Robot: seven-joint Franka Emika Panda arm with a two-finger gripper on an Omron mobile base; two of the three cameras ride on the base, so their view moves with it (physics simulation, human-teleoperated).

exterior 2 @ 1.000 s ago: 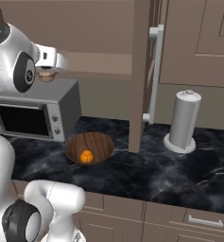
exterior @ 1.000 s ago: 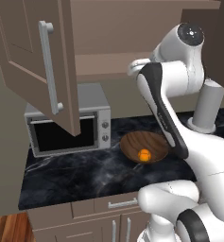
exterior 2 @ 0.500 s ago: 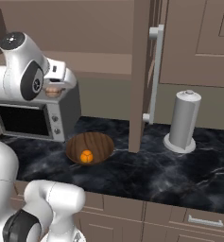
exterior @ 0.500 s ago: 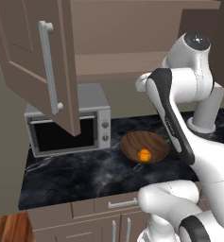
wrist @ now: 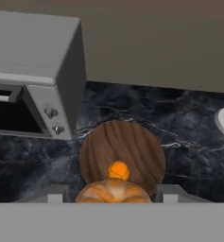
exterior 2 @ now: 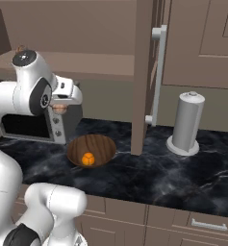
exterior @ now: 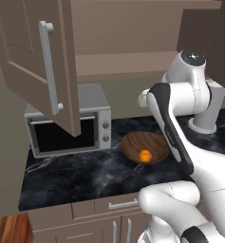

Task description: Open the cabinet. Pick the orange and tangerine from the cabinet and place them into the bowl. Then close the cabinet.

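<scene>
The cabinet's two doors stand open: the left door [exterior: 42, 71] swings out over the microwave, and the right door [exterior 2: 143, 72] shows edge-on with its silver handle [exterior 2: 156, 72]. My gripper [wrist: 112, 194] is shut on the orange [wrist: 112, 191], a large pale-streaked fruit. In the right base view the gripper [exterior 2: 60, 106] hangs above the bowl's left rim, in front of the microwave. The wooden bowl [wrist: 127, 142] [exterior: 133, 142] [exterior 2: 100, 143] lies straight below and holds a small bright tangerine [wrist: 117, 170] [exterior: 144, 155] [exterior 2: 88, 159].
A grey microwave [exterior: 66, 126] [wrist: 33, 71] stands left of the bowl on the dark marble counter [exterior 2: 149, 178]. A grey upright cylinder [exterior 2: 186, 122] stands to the right. The open right door hangs just right of the bowl. Drawers [exterior: 118, 205] line the counter front.
The hand has come down from shelf height, carrying the orange, and now hangs lower, over the bowl. The bowl, the tangerine and the doors have not moved.
</scene>
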